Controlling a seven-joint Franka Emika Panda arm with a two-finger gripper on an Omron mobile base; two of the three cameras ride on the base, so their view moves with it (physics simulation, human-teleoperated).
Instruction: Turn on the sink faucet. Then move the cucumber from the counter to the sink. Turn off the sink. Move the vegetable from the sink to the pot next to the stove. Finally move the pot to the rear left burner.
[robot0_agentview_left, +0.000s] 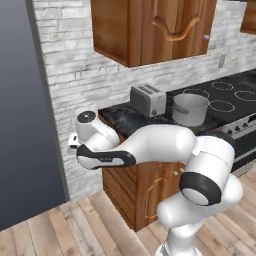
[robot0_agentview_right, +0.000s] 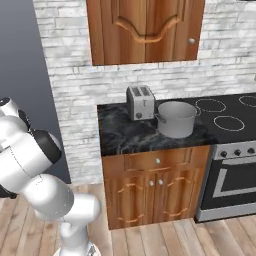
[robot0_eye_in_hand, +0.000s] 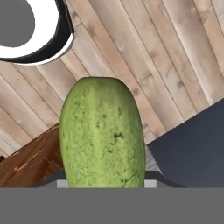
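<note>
While the white arm folds out to the left of the cabinet run, the gripper (robot0_agentview_left: 74, 144) hangs beyond the left end of the counter, over the plank floor (robot0_eye_in_hand: 144, 65). Seen from the hand camera, the cucumber (robot0_eye_in_hand: 102, 133) stands up from between the finger tips, its yellowish-green speckled skin close to the lens, with floorboards, a corner of brown cabinet (robot0_eye_in_hand: 30, 159) at lower left and a dark wall panel at lower right behind it. The jaws are pinched on the cucumber's lower end, with the tips themselves visible on either side of it.

Farther in, the counter (robot0_agentview_right: 125, 135) of black veined marble tops the brown wooden base cabinets (robot0_agentview_right: 155, 187). On it the pot (robot0_agentview_right: 176, 118) sits upright near the slab's right end, just beside the stove (robot0_agentview_right: 227, 117). The silver toaster (robot0_agentview_right: 140, 101) stands just left of the pot and a little farther back, near the brick wall. The black cooktop, with its ringed burners, runs to the right of the pot. A wooden wall cupboard (robot0_agentview_right: 145, 30) hangs above.
</note>
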